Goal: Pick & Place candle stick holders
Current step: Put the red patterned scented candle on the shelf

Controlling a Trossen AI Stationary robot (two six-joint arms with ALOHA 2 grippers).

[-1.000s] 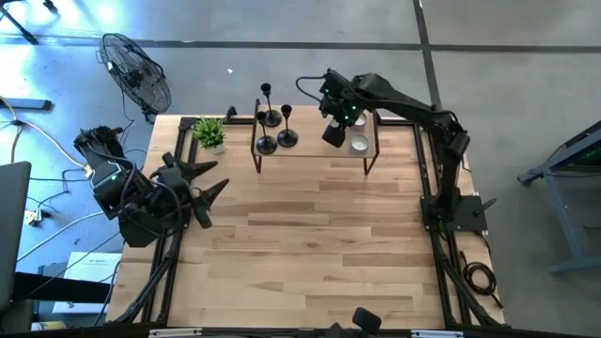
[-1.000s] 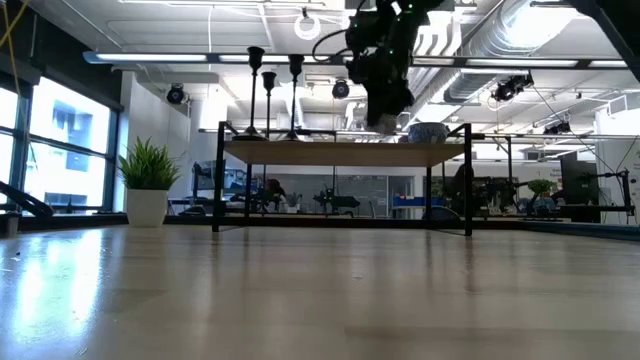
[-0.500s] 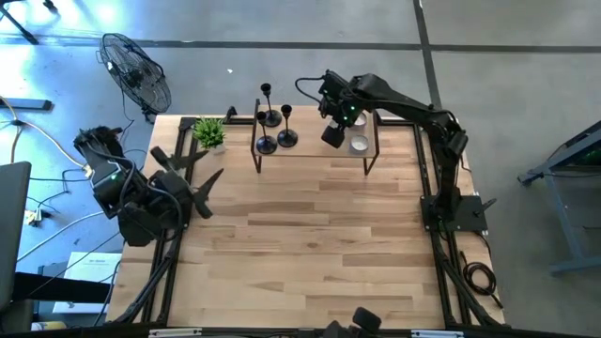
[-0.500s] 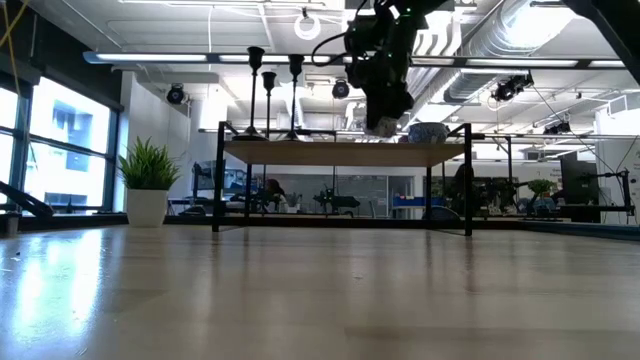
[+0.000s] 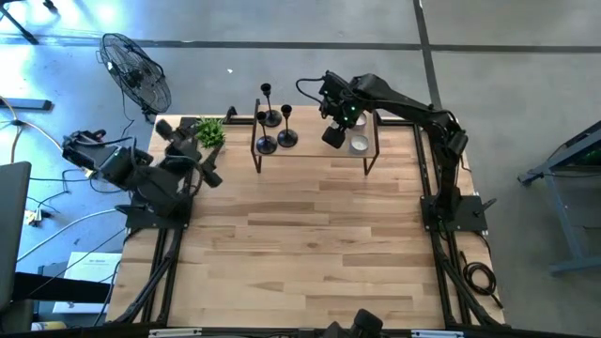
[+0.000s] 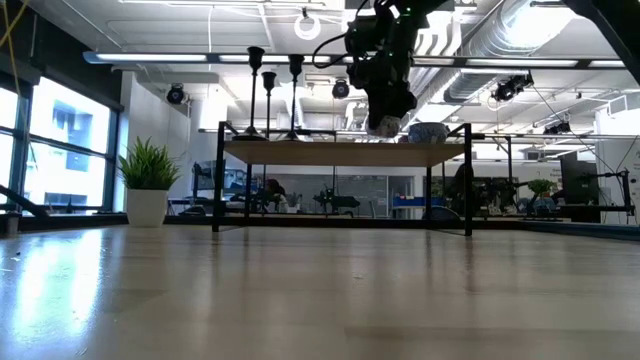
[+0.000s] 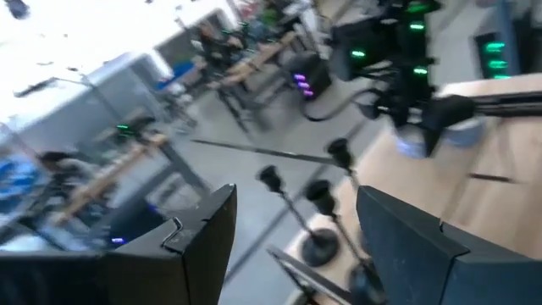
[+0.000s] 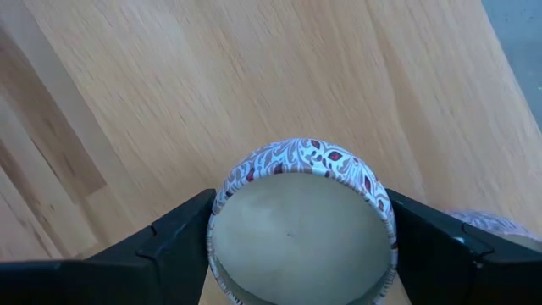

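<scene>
Cup (image 8: 301, 224) between right hand (image 8: 301, 246) fingers

Left wrist view is blurring the three candle stick holders (image 7: 315, 222); the right wrist view's frame edge is cutting off the patterned cup (image 8: 301, 224) held between the right fingers (image 8: 182, 237)

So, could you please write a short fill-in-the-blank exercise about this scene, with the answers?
1. The right gripper is shut on a round patterned ____.
2. On the small raised shelf stand ____ black candle stick holders.
3. The left gripper holds ____.
4. The potted plant stands nearest the ____ arm.

Answers: cup; three; nothing; left
</scene>
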